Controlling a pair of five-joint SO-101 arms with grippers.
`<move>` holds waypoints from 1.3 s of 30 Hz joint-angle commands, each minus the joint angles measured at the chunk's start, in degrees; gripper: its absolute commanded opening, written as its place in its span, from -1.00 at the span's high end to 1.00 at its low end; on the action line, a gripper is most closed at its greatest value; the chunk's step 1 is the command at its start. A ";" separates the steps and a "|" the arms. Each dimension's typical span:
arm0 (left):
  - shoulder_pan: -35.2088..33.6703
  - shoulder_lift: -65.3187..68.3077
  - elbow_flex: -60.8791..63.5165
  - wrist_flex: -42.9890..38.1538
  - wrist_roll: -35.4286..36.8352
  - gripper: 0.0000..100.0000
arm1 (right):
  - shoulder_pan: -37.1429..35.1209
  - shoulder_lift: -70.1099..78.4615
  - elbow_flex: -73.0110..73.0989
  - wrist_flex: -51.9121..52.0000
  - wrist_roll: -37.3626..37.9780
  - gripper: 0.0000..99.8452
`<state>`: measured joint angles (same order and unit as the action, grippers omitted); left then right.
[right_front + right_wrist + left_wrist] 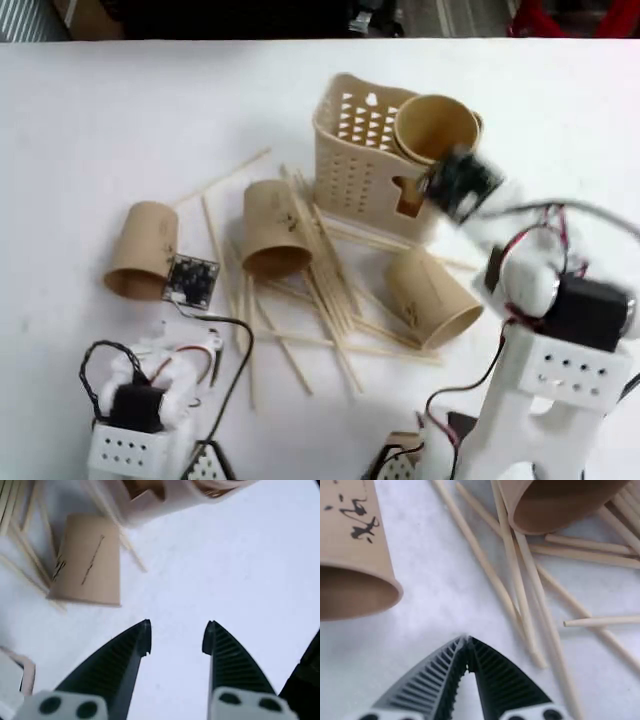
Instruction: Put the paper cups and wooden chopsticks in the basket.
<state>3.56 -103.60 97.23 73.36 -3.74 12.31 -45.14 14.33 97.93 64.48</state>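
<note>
Your left gripper (468,641) has its black ribbed fingers pressed together with nothing between them. It hangs low over the bare white table (80,130), just beside the left cup (142,250). That is a tan paper cup lying on its side, with its open mouth turned toward your arms.

The middle cup (275,230), of the same tan paper, also lies on its side a little farther in, mouth toward you. Thin pale wooden chopsticks (325,290) are scattered in a loose pile around it. Some run beside this cup and others reach up to the foot of the basket.

The cream perforated plastic basket (355,150) stands upright toward the far side of the table. A fourth cup (435,128) sits inside it at the right end, mouth up and tilted.

The right cup (432,297) lies on its side just in front of the basket, resting across a few chopsticks.

Your right gripper (177,632) has its fingers spread wide and holds nothing. It hovers over bare table near the right cup, with the basket's lower edge just beyond.
</note>
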 commanded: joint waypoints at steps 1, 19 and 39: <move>0.31 -0.57 -0.26 0.26 -0.26 0.95 | 1.89 -6.73 13.36 -0.75 7.30 0.64; 0.31 -0.57 -0.26 0.26 -0.26 0.95 | 7.52 -29.41 56.26 -24.04 27.78 0.49; 0.31 -0.57 -0.26 0.26 -0.18 0.95 | -4.62 -30.55 55.65 -31.08 7.30 0.96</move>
<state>3.56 -103.60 97.23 73.36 -3.74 4.92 -75.03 73.76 66.81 72.31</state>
